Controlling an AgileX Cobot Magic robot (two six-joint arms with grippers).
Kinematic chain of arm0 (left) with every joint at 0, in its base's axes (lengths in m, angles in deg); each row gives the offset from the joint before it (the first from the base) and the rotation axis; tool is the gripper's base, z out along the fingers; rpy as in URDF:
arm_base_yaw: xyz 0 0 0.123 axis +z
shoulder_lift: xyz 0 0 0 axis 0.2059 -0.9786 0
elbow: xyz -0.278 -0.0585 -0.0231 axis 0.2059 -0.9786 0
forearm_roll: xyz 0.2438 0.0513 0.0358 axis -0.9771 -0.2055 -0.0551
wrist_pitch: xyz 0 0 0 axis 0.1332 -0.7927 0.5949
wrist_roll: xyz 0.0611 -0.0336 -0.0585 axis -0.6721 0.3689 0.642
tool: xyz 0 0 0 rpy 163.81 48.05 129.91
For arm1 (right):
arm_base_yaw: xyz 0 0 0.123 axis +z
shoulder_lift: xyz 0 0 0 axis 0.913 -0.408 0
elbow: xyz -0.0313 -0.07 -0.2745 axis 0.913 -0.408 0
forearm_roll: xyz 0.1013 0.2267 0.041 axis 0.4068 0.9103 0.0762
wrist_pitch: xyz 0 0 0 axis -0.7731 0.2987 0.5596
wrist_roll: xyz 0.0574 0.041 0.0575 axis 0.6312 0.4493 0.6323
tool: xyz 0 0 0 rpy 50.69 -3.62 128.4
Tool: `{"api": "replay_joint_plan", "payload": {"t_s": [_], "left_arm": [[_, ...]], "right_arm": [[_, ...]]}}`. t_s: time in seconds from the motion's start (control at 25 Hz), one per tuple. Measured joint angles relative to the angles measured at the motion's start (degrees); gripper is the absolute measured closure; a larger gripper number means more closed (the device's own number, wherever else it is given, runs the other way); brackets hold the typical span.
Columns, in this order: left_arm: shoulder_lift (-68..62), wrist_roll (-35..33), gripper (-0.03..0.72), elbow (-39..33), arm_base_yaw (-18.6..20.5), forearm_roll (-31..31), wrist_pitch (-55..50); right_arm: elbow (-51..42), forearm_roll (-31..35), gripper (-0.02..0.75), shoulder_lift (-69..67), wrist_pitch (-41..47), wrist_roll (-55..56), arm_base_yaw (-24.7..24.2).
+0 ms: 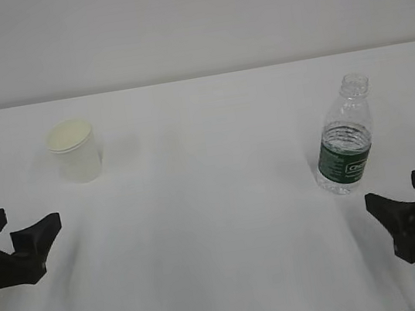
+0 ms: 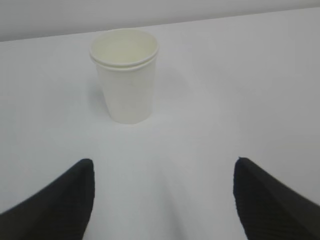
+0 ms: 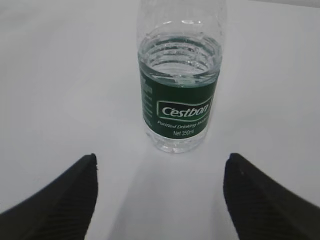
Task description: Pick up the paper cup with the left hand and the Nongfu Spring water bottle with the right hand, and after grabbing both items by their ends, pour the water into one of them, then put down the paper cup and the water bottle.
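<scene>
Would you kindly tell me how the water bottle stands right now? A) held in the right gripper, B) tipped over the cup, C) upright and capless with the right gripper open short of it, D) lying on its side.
C: the bottle stands upright on the table with its neck open, and the right gripper is open with a gap to it.

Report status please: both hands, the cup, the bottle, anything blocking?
Left hand open, short of paper cup. Right hand open, short of water bottle. Cup and bottle upright, bottle uncapped, part full. Nothing in the way.
</scene>
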Motion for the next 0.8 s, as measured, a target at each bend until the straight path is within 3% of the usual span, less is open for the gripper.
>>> {"api": "replay_joint_plan", "payload": {"t_s": [0.8], "left_arm": [[-7.6, -1.7, 0.083, 5.1, 0.0, 0.7, 0.0]], "right_arm": [[9.8, 0.1, 0.15, -10.3, -0.1, 0.1, 0.0]]}}
